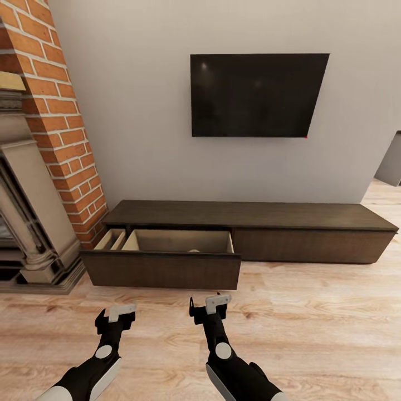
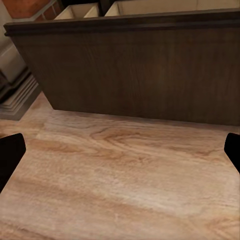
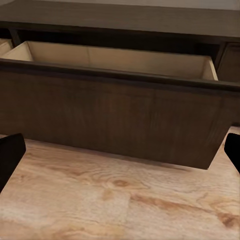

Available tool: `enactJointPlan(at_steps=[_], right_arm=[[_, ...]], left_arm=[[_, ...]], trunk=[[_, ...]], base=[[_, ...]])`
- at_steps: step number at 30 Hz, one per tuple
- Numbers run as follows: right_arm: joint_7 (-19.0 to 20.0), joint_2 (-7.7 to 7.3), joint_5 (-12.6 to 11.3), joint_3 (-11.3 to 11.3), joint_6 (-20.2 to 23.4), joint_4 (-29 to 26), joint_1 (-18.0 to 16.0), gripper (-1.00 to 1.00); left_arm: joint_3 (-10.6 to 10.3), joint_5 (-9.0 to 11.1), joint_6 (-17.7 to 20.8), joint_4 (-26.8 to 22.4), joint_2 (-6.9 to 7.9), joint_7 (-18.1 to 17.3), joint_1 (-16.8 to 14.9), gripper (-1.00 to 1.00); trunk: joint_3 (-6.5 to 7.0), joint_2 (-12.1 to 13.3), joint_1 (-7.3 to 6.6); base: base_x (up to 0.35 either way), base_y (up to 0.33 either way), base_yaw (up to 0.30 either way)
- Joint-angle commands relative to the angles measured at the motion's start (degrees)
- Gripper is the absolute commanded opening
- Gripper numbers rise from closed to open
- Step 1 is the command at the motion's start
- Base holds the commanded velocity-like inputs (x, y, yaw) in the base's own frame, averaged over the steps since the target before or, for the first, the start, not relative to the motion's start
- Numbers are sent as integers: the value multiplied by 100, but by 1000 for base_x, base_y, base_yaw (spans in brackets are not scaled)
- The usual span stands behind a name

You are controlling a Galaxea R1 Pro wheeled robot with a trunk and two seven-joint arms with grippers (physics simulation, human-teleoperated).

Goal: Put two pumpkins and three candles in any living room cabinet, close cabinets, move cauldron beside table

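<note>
Cabinet: long low dark brown wood cabinet (image 1: 312,217), left drawer (image 1: 161,267) pulled out.
Left gripper (image 1: 118,316): spread wide, empty.
Right gripper (image 1: 210,306): spread wide, empty.

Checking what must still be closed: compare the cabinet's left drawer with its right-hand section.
The left drawer is pulled out over the floor, its pale wood inside exposed; the right-hand section sits flush under the top, nothing of its inside showing. The left drawer's front stands nearer the robot; the right-hand section's front stands farther back. Both fronts are dark brown and handleless.
</note>
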Motion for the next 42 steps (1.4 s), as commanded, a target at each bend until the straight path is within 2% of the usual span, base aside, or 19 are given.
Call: enactJointPlan(at_steps=[1,13,16,20,23,25,27,37,42], right_arm=[[-35,-3,-60,30,-37,4,-8,100],[-31,-34,-63,-10,-46,30,-8,100],[-31,-61,-71,-86,-48,49,-5,100],[-2,-160,-72,-366,-57,66,-1,100],[30,-181,-65,-449,-62,72,0,100],[36,-185,-66,-464,-63,73,0,100],[45,-187,-67,-491,-64,74,0,100],[48,-185,-71,-511,-64,74,1,100],[51,-191,-72,-533,-59,76,1,100]], left_arm=[[-49,47,-22,-3,7,34,-6,100],[-63,40,-24,10,2,-16,-6,100],[-128,37,-25,29,0,-22,-6,100],[-258,35,-26,44,-12,-21,-6,100],[-326,29,-27,59,-65,-26,-6,100],[-375,28,-27,62,-85,-27,-6,100],[-515,26,-32,66,-117,-28,-6,100],[-583,28,-35,41,-137,-29,-6,100],[-596,26,-29,62,-222,-24,-6,100]], trunk=[[-5,-2,-1],[-5,-2,-1],[-5,-2,-1],[-5,-2,-1],[-5,-2,-1],[-5,-2,-1],[-5,-2,-1],[-5,-2,-1],[-5,-2,-1]], base=[[0,0,3],[0,0,0],[0,0,0],[0,0,0],[0,0,0],[0,0,0],[0,0,0],[0,0,0],[0,0,0]])
